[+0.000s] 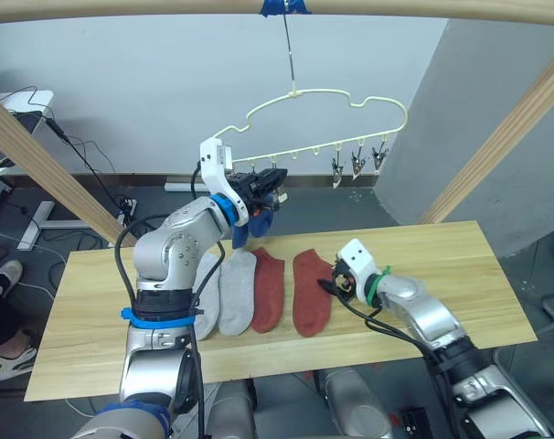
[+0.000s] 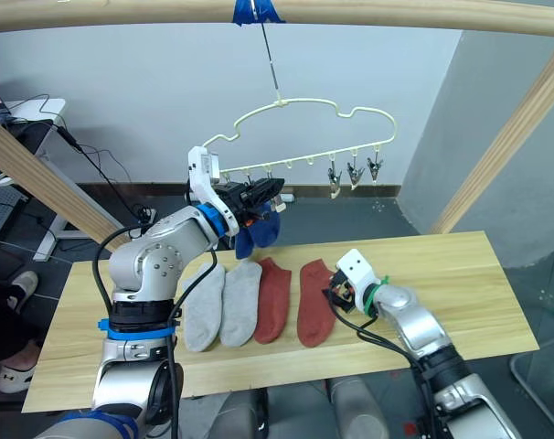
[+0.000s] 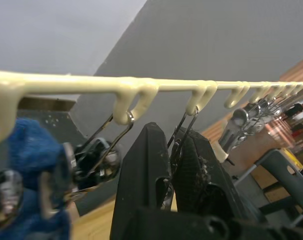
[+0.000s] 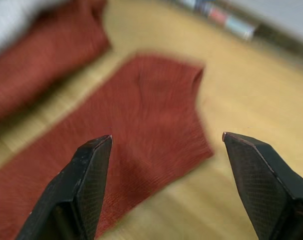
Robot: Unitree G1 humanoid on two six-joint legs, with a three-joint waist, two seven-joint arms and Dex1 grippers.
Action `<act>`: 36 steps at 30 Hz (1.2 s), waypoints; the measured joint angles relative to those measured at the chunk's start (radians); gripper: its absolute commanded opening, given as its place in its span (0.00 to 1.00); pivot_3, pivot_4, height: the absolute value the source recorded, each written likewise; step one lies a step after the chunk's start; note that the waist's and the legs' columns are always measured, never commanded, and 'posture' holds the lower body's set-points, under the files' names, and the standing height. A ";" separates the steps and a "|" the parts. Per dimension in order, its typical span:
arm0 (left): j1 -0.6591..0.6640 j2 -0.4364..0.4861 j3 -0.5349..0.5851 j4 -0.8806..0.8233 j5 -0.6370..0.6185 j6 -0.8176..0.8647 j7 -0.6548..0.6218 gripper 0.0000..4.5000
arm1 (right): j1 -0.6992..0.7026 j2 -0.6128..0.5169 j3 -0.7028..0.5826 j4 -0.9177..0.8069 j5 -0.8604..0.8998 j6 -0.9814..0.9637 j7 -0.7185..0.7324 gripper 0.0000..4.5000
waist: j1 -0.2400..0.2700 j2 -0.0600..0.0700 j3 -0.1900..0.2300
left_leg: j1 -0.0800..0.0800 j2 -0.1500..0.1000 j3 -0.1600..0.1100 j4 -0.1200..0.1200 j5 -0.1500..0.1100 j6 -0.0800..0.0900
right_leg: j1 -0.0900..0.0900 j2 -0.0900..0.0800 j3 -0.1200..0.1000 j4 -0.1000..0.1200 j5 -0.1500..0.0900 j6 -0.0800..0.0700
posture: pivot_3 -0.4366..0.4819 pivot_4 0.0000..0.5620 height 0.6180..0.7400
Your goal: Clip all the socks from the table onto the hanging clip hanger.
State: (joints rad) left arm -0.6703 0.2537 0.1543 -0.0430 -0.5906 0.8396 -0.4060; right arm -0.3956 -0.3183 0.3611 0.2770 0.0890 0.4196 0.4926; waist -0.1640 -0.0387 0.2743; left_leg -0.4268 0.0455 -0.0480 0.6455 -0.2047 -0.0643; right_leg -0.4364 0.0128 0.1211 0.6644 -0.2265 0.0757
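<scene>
The pale yellow clip hanger [image 1: 324, 108] hangs by its hook from a wooden pole. My left gripper [image 1: 275, 183] is raised to the left end of its lower bar. In the left wrist view its fingers [image 3: 146, 165] are shut on a metal clip [image 3: 184, 127]. A blue sock [image 1: 261, 222] hangs just below that gripper, and blue fabric [image 3: 26, 165] shows beside the neighbouring clip. On the table [image 1: 442, 265] lie two grey socks [image 1: 238, 293] and two rust red socks [image 1: 269, 288] in a row. My right gripper [image 4: 166, 140] is open just above the cuff of the rightmost red sock [image 4: 151, 130].
Three metal clips [image 1: 357, 163] hang free at the right end of the hanger. Slanted wooden poles [image 1: 496, 137] frame the table on both sides. Cables and a person's shoes [image 1: 7, 361] are on the floor to the left.
</scene>
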 measured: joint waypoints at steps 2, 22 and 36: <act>0.002 0.007 0.004 -0.008 -0.006 0.014 0.002 0.04 | -0.023 0.003 -0.002 0.042 -0.031 -0.034 0.002 0.82 | 0.002 0.000 0.000 | 0.000 0.000 0.000 0.001 0.000 0.000 | 0.001 -0.001 0.000 0.000 0.000 0.000 | 0.34 0.38 1.00; 0.028 0.018 0.009 -0.043 -0.029 0.049 0.002 0.04 | 0.005 0.029 -0.015 0.085 -0.140 -0.147 0.054 0.01 | 0.000 0.000 -0.001 | 0.012 0.000 0.000 0.000 0.000 0.000 | 0.013 0.000 0.000 -0.002 0.000 0.000 | 0.31 0.39 1.00; -0.037 -0.039 0.214 0.054 -0.291 0.299 0.116 0.04 | 0.164 -0.037 -0.123 -0.553 0.094 -0.010 0.207 0.01 | -0.004 0.000 -0.001 | 0.012 0.000 -0.002 0.000 0.000 0.000 | 0.013 0.001 -0.001 -0.002 0.000 0.001 | 0.31 0.41 1.00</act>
State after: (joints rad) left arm -0.7074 0.2142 0.3683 0.0112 -0.8819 1.1382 -0.2903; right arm -0.2317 -0.3548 0.2379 -0.2761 0.1827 0.4095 0.7000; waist -0.1682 -0.0389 0.2738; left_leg -0.4152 0.0455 -0.0497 0.6450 -0.2048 -0.0648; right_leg -0.4236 0.0136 0.1206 0.6622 -0.2269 0.0762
